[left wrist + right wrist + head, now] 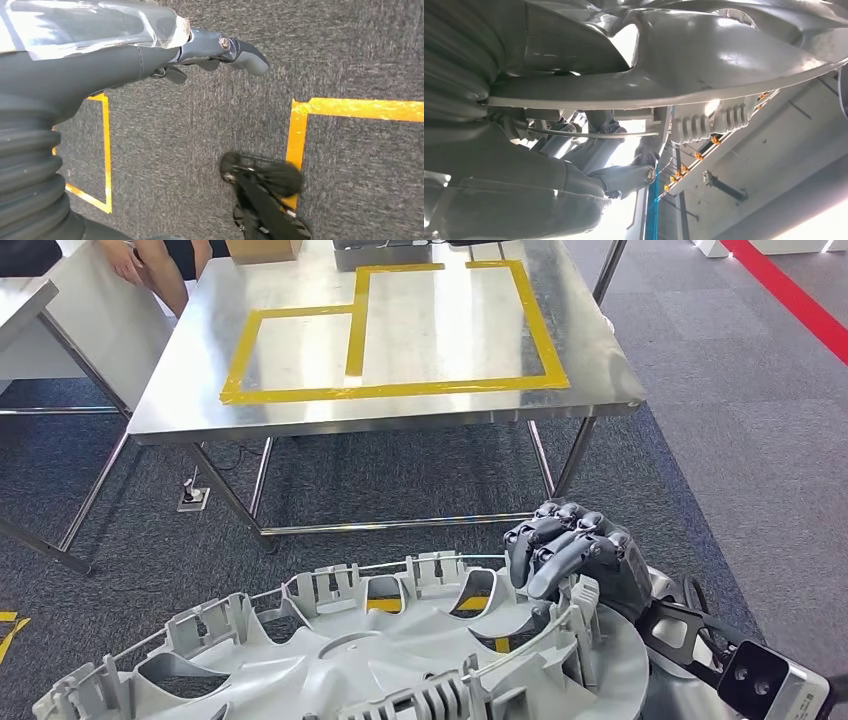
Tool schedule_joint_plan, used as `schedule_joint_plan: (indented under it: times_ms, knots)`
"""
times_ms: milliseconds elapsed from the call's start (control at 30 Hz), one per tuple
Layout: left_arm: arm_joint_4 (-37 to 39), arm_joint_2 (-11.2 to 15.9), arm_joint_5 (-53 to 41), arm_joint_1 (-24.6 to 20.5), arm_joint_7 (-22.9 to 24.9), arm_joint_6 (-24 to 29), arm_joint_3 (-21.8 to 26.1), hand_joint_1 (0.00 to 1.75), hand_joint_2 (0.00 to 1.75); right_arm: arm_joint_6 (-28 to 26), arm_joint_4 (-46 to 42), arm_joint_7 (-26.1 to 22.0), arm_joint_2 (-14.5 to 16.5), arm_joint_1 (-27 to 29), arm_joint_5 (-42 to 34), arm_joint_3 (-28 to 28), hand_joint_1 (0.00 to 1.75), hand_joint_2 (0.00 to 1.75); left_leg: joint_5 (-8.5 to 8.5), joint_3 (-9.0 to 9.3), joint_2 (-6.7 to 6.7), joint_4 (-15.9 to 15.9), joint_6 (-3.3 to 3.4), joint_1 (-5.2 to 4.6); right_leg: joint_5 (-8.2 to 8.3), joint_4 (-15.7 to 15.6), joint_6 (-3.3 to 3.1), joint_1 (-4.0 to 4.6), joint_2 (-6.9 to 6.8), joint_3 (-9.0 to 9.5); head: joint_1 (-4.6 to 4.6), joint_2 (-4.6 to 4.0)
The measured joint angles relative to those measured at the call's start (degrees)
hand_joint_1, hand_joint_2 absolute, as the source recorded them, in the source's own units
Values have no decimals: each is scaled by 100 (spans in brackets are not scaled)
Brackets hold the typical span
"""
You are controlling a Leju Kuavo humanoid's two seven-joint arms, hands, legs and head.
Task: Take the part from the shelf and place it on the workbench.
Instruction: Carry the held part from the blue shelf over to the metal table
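The part is a large grey wheel cover [380, 650] with clips round its rim, held low in front of me with its back side up. My right hand [575, 555] grips its right rim, fingers curled over the edge. In the right wrist view the cover [704, 55] lies across my right hand [574, 165]. In the left wrist view my left hand [100, 65] hangs free above the carpet. The workbench [180, 390] is a steel table ahead of me, marked with a yellow tape outline [400, 390].
A person [150, 265] stands at the bench's far left corner beside a cardboard box [262, 248]. A white table [20, 300] stands at the left. A socket box [193, 498] lies on the carpet under the bench. Yellow floor tape [300, 135] marks squares below me.
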Motion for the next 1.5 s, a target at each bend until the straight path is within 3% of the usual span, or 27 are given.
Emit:
schedule_joint_plan:
  times_ms: [33,67,133,167,233,333,367,433,500,533,567,600,667,700,733,800,867,900,1000,1033,1067,1100,1167,1233,1367,1433,1500]
  knots:
    - [0,-3,-1,4,0,-1,0,0,175,-1,0,0,2,9,2,1,175,175,1,-155,0,65,1,-1,-55,0,0,3,6,67,0,0]
    - [0,-7,-1,6,0,-1,0,0,175,-1,-1,0,4,17,4,2,175,175,137,-208,1,-71,14,-4,-115,-1,3,7,11,149,-1,0]
    - [0,-8,1,8,0,-1,0,0,175,-1,-2,0,9,21,4,3,175,175,714,-83,3,-775,82,-28,-243,-9,18,15,14,312,0,0]
    - [1,-2,3,7,0,-1,0,0,175,-1,-2,1,10,22,4,5,175,175,910,-5,5,-1092,126,-50,-303,-16,36,24,15,381,11,-1]
    - [-1,12,9,13,0,1,1,0,175,0,-6,2,14,26,5,6,175,175,1082,104,1,-1444,209,-92,-381,-36,94,35,26,458,25,-1]
    - [-4,22,12,27,0,2,2,0,175,3,-26,1,19,31,30,7,175,175,1073,271,-3,-1564,278,-66,-364,46,184,50,32,518,27,-1]
    - [-4,21,12,23,0,2,2,0,175,3,-33,1,19,23,45,8,175,175,1056,349,-1,-1595,300,-44,-356,232,206,52,29,427,37,-1]
    - [-4,20,12,13,0,2,2,0,175,-1,-43,-1,19,10,71,8,175,175,988,471,-5,-1634,338,-18,-481,913,257,39,23,14,62,-1]
    - [-4,17,10,13,0,2,2,0,175,-13,-46,-1,18,14,88,8,175,175,891,562,-13,-1639,351,-12,-791,1536,321,13,22,-490,67,-1]
    - [-4,14,10,16,0,1,2,0,175,-22,-46,-1,16,21,96,9,175,175,838,620,-20,-1639,347,-10,-883,1630,343,2,20,-646,67,-1]
    - [-4,9,10,18,0,1,2,0,175,-31,-46,0,15,25,103,10,175,175,781,693,-28,-1639,337,-7,-846,1533,354,-5,18,-710,66,0]
    - [-4,2,9,19,0,-1,2,0,175,-40,-48,0,14,28,109,11,175,175,720,778,-35,-1639,321,0,-657,1251,355,-11,15,-680,68,0]
    - [-4,-8,7,18,0,-2,2,0,175,-53,-49,0,13,34,119,12,175,175,586,924,-45,-1636,268,5,-65,490,340,-15,-11,-511,72,-1]
    - [-5,-10,5,13,0,-2,2,0,175,-60,-50,0,13,41,124,13,175,175,528,973,-46,-1636,233,0,145,231,314,-10,-25,-448,75,-1]
    - [-5,-9,3,9,0,-2,2,0,175,-67,-54,0,12,48,126,13,175,175,483,993,-45,-1643,197,-8,267,100,278,-3,-32,-415,77,-1]
    - [-6,-11,0,-3,0,-2,1,0,175,-78,-70,1,14,49,131,16,175,175,463,1029,-39,-1625,137,-19,277,77,195,-1,-19,-380,76,0]
    - [-5,-20,-2,-19,0,-3,1,0,175,-83,-89,1,25,42,134,21,175,175,493,905,-23,-1373,89,-15,249,50,124,-23,-11,-299,66,-1]
    - [-5,-22,-3,-28,0,-3,0,0,175,-84,-95,0,37,42,134,23,175,175,467,737,-15,-1112,64,-10,216,39,91,-33,-12,-249,59,-1]
    - [-4,-27,-3,-29,0,-3,1,0,175,-86,-101,0,64,54,144,30,175,175,101,13,-4,-131,5,4,85,28,40,-33,-16,-120,44,0]
    - [-3,-30,-4,-26,0,-3,1,0,175,-86,-101,0,68,62,151,32,175,175,32,-165,-4,25,-1,5,37,28,39,-32,-13,-67,43,0]
    - [-3,-32,-5,-24,0,-3,1,0,175,-86,-101,0,72,70,158,33,175,175,86,-250,-4,-2,2,6,-13,28,43,-32,-11,-4,43,-1]
    - [-2,-33,-6,-24,0,-3,1,0,175,-86,-101,0,74,75,166,35,175,175,272,-223,-3,-232,11,6,-66,27,51,-32,-8,68,43,-1]
    - [-2,-27,-8,-25,0,-3,0,0,175,-86,-107,0,81,79,175,38,175,175,794,10,4,-977,48,-3,-176,20,82,-30,-7,221,48,-2]
    - [-2,-22,-10,-28,0,-3,0,0,175,-93,-116,0,90,73,181,41,175,175,1003,168,9,-1438,102,-37,-258,-21,140,-24,-2,302,51,-1]
    - [-2,-9,-16,-12,0,-3,2,0,175,-106,-136,1,94,68,183,40,175,175,1003,353,-1,-1564,247,-31,-255,143,266,-16,-5,349,63,0]
    - [-2,-10,-17,-22,0,-3,1,0,175,-109,-148,0,93,53,180,34,175,175,942,472,-1,-1586,308,-7,-384,678,309,-17,-14,58,79,0]
    - [-2,-10,-19,-25,0,-3,2,0,175,-113,-156,0,92,51,178,31,175,175,856,547,-5,-1586,339,-9,-685,1378,352,-17,-14,-423,90,0]
